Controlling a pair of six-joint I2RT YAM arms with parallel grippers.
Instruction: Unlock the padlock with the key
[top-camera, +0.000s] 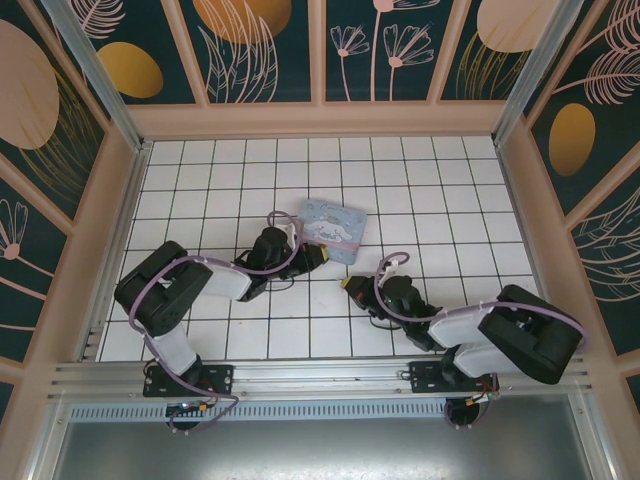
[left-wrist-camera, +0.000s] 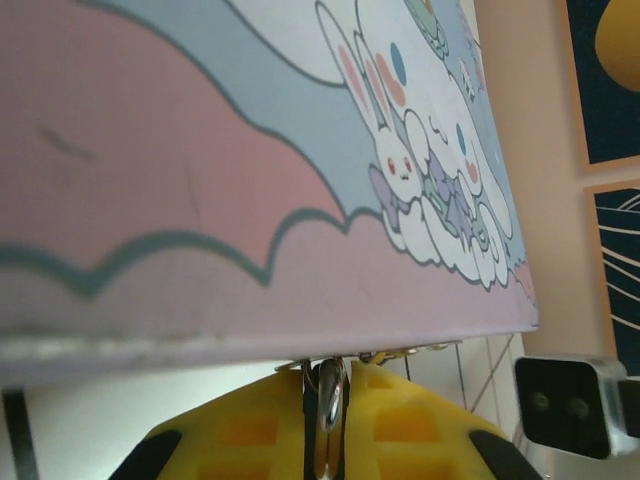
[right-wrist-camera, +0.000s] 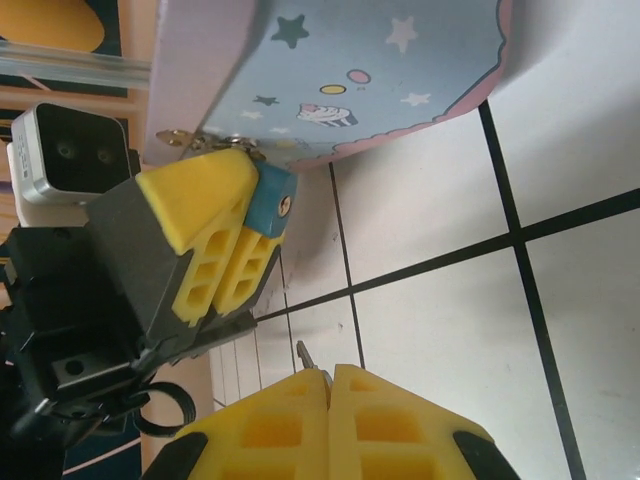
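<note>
The padlock (right-wrist-camera: 270, 200) has a teal-blue body with its keyhole facing the right wrist camera. It sits against the lower edge of the pastel cartoon tin (right-wrist-camera: 350, 70). My left gripper (right-wrist-camera: 232, 205) is shut on the padlock. The padlock's silver shackle (left-wrist-camera: 330, 410) shows between the yellow fingers (left-wrist-camera: 250, 430) in the left wrist view. My right gripper (right-wrist-camera: 330, 372) is shut on the key (right-wrist-camera: 304, 353). Only the key's thin metal tip sticks out, pointing toward the padlock from a short way off. In the top view my left gripper (top-camera: 320, 255) and right gripper (top-camera: 351, 285) face each other beside the tin (top-camera: 333, 228).
The tin lies on the white tiled floor (top-camera: 420, 190) near the middle and rises close over my left fingers, with its metal clasp (right-wrist-camera: 180, 135) at the edge. Wooden walls (top-camera: 320, 118) ring the floor. The right arm's camera block (left-wrist-camera: 570, 400) stands close by.
</note>
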